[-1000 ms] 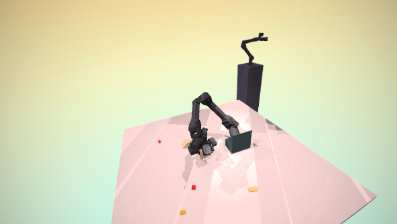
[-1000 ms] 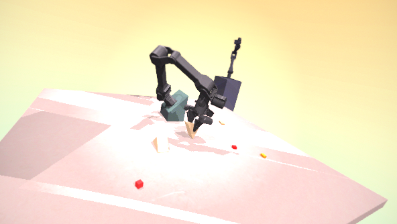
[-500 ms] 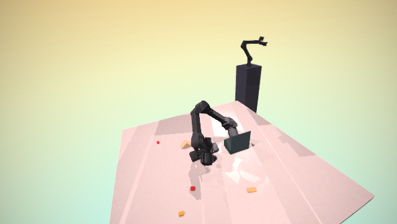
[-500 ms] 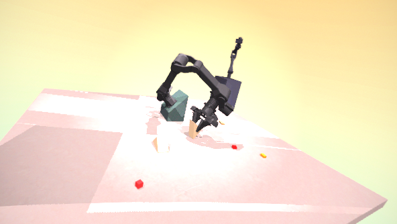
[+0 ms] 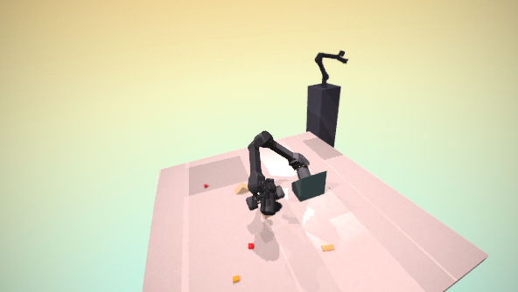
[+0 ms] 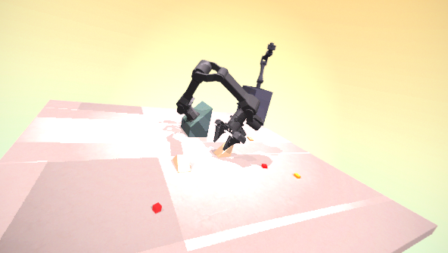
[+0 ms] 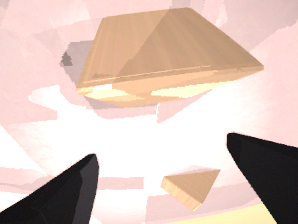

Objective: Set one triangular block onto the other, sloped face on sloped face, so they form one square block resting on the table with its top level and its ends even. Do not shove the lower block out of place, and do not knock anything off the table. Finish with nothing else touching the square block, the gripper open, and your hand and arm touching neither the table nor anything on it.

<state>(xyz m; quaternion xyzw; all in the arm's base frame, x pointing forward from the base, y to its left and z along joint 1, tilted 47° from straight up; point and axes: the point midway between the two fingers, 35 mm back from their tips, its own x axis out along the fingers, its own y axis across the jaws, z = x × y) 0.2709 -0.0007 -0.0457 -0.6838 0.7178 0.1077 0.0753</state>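
Observation:
One triangular block [image 6: 222, 153] [image 7: 165, 45] lies on the table under my hand; only a sliver of it shows in the top view, below the hand. In the wrist view it is large, beyond the fingertips and not between them. The other triangular block [image 5: 241, 189] [image 6: 183, 165] [image 7: 192, 186] stands apart from it on the table, with a triangular end visible in the wrist view. My gripper [image 6: 220, 144] [image 7: 163, 150] is open and empty, tilted, with its fingertips close to the first block. In the exterior view one finger overlaps that block; I cannot tell whether they touch.
Red cubes [image 5: 206, 186] [image 5: 250, 246] [image 6: 157, 207] [image 6: 264, 166] and small orange pieces [image 5: 236, 279] [image 5: 327, 247] [image 6: 297, 176] lie around on the table. A dark teal angular body [image 5: 312, 187] [image 6: 198, 125] stands by my arm's base. A dark pillar [image 5: 323, 111] bearing another arm stands behind the table.

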